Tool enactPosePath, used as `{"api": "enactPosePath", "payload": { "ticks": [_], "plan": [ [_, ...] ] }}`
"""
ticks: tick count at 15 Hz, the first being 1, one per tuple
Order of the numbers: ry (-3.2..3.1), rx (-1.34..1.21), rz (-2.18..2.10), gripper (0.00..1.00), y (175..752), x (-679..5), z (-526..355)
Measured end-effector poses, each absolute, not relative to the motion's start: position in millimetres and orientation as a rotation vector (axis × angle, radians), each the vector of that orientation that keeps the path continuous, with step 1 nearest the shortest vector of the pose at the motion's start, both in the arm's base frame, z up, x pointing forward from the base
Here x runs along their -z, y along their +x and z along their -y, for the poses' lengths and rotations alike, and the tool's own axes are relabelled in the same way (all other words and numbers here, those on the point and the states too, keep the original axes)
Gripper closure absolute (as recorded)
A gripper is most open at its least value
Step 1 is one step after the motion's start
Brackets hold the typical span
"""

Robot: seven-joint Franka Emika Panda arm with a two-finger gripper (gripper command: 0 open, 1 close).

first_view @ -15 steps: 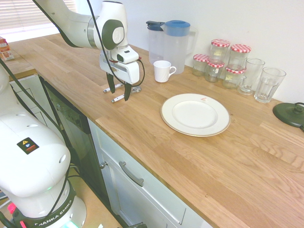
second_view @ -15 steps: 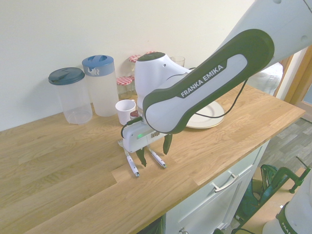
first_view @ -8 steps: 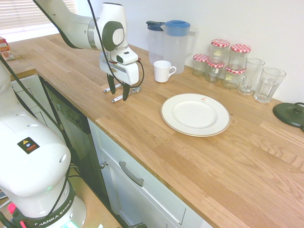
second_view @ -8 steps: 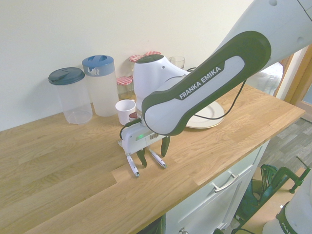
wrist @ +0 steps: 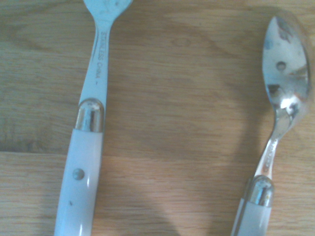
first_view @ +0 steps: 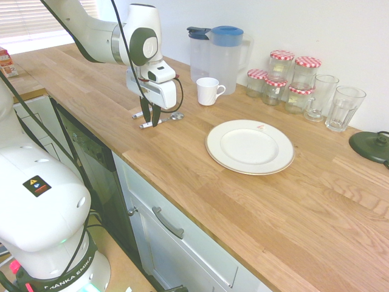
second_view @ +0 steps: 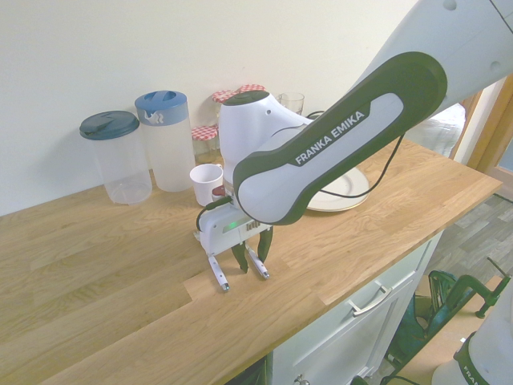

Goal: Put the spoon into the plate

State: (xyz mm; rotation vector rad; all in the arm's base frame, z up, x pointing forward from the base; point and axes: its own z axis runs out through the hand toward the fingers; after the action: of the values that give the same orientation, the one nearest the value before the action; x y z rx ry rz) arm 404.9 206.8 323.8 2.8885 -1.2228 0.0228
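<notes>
The spoon (wrist: pixel 283 93) lies flat on the worktop (first_view: pixel 200 176), well apart from the plate (first_view: pixel 250 146). Its long axis runs roughly across the worktop's depth: the white handle points toward the front edge, the round silver bowl toward the wall and the cup (first_view: pixel 208 90). Beside it, nearly parallel, lies a second white-handled utensil (wrist: pixel 83 162).

The end effector (first_view: pixel 153 115) points straight down over the spoon's handle, its dark fingers (second_view: pixel 241 258) drawn partly together with the handle (second_view: pixel 257 265) between them. Whether they already pinch it cannot be told.

The wrist view alone shows the spoon's bowl facing down, its slim neck and the metal collar where the handle begins; it also shows stamped lettering on the other utensil's neck. The first exterior view shows the whole plate, bare, with a thin gold rim line and a small red mark. In the second exterior view the arm hides most of the plate.

Along the wall stand two lidded plastic jugs (first_view: pixel 220 53), jars (first_view: pixel 285 76) with red checked lids and drinking glasses (first_view: pixel 334 103). Only bare worktop lies between spoon and plate.
</notes>
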Motion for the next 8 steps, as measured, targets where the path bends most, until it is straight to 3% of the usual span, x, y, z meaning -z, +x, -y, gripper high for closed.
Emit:
{"api": "enactPosePath", "payload": {
  "ticks": [8],
  "plan": [
    [2.891,-0.026,1.26,1.0,405.2,-324.7,-205.5]
  ]
}}
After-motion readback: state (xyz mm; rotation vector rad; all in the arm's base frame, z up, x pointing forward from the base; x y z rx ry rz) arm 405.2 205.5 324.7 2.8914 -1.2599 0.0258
